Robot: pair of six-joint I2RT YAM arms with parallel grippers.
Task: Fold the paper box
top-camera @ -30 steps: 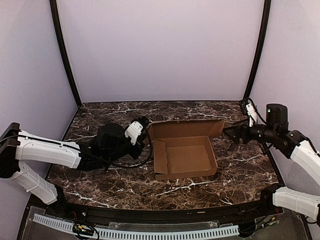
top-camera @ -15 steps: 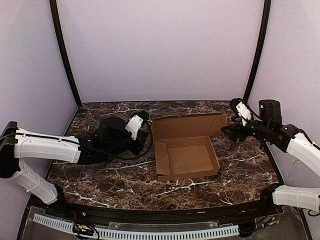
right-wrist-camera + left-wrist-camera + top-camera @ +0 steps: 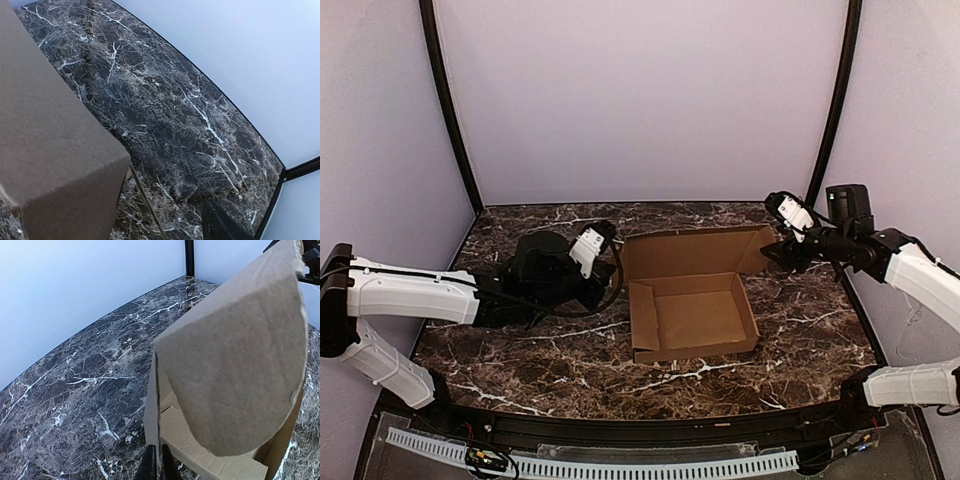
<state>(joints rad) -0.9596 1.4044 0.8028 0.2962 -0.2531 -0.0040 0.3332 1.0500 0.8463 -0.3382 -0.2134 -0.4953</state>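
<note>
- The box (image 3: 695, 315) sits mid-table (image 3: 520, 340). Its tray walls are already up, and its lid (image 3: 695, 255) stands along the far side.
- The left end effector (image 3: 617, 268) is pinched narrow on the lid's left end flap. In the wrist view its fingertips (image 3: 150, 466) sit either side of the cardboard edge. This likely holds the lid up by its left end.
- The right end effector (image 3: 772, 255) is at the lid's right end, probably to take that end and swing the lid. Its jaws are still wide, not yet clamped on the cardboard.
- Since a second ago, the right arm has come in leftward and farther, from clear of the lid to right at its end.
- The lid stands a little taller than before.
- The left arm has hardly shifted and stays clamped.
</note>
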